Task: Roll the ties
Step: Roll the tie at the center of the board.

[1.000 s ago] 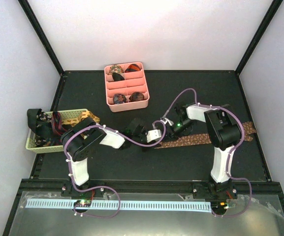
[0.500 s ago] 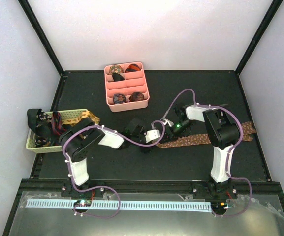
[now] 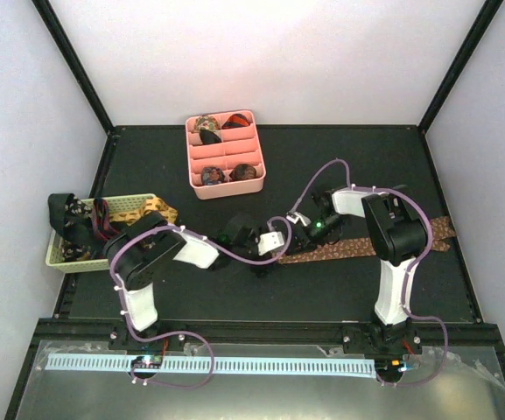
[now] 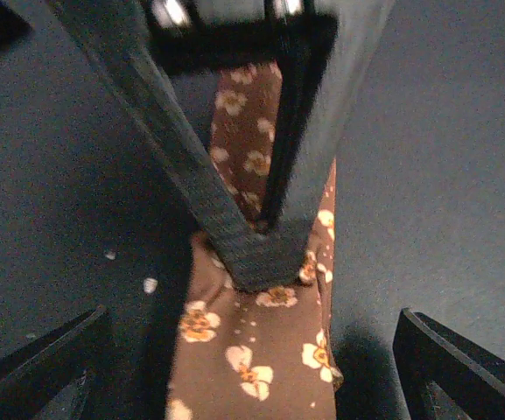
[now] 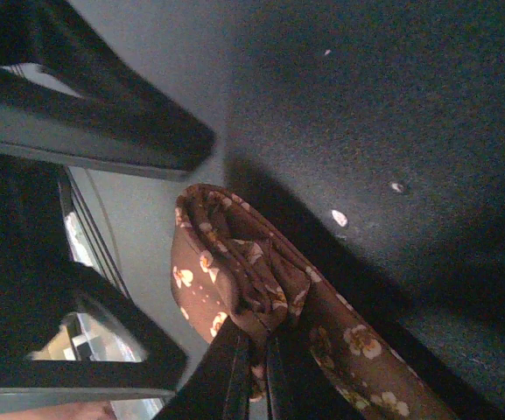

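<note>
A brown flowered tie (image 3: 366, 245) lies flat across the right half of the black table, its left end folded over itself. My right gripper (image 5: 259, 337) is shut on that folded end (image 5: 234, 271). In the top view the right gripper (image 3: 305, 234) sits at the tie's left tip. My left gripper (image 3: 278, 242) faces it from the left and stands open, its fingers (image 4: 42, 367) wide apart on either side of the tie (image 4: 252, 350) without touching it. Small rolled ties (image 3: 211, 175) sit in the pink tray's compartments.
The pink divided tray (image 3: 256, 157) stands at the back centre. A pale woven basket (image 3: 134, 207) with several loose ties (image 3: 81, 232) sits at the left table edge. Black frame posts rise at the back corners. Both arms' purple cables arch over the middle.
My left gripper has opened and let go of the tie's end, drawing slightly left. My right gripper has shut on the folded end.
</note>
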Available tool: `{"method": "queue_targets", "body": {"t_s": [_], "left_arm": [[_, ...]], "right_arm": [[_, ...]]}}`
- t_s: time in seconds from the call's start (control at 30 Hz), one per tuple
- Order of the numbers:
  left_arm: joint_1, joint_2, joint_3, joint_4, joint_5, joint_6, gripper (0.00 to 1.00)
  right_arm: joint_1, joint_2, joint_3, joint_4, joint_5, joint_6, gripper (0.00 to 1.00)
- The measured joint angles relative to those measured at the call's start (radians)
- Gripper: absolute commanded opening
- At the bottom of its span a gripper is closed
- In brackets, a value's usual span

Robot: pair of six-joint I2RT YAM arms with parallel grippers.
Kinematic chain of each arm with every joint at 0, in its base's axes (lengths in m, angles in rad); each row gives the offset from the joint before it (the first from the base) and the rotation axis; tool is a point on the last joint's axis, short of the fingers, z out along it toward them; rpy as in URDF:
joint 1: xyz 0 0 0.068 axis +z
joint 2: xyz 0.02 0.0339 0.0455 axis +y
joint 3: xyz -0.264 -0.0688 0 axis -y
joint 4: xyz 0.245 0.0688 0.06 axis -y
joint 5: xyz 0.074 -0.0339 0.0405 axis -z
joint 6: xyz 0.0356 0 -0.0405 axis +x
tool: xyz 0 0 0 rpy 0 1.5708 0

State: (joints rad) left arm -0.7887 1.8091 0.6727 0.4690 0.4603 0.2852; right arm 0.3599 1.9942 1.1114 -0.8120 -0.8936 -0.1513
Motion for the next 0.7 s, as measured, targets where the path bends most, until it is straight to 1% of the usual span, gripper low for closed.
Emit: {"method": "queue_targets", "body": {"t_s": [0.1,0.13,0.2,0.3,0.4,0.57,0.7], "left_arm": [[-0.019,0.057,0.016,0.021,-0.014,0.021,0.84],[-0.027,0.067,0.029,0.022,-0.019,0.030,0.80],[-0.037,0.086,0.049,0.027,-0.028,0.041,0.68],[-0.045,0.110,0.092,0.008,-0.040,0.052,0.47],[-0.048,0.110,0.103,-0.011,-0.055,0.078,0.35],[-0.029,0.077,0.072,-0.031,-0.052,0.124,0.29],[-0.017,0.062,0.063,-0.055,-0.033,0.155,0.32]], "right_arm": [[-0.008,0.000,-0.004,0.003,-0.008,0.000,0.02],[-0.010,-0.001,-0.004,0.004,-0.010,0.000,0.02],[-0.013,-0.002,-0.004,0.005,-0.016,0.000,0.02],[-0.014,-0.004,-0.005,0.007,-0.032,0.001,0.02],[-0.014,-0.009,-0.005,0.008,-0.050,0.001,0.02],[-0.012,-0.013,-0.005,0.002,-0.077,-0.002,0.02],[-0.006,-0.011,-0.005,0.005,-0.080,-0.008,0.02]]}}
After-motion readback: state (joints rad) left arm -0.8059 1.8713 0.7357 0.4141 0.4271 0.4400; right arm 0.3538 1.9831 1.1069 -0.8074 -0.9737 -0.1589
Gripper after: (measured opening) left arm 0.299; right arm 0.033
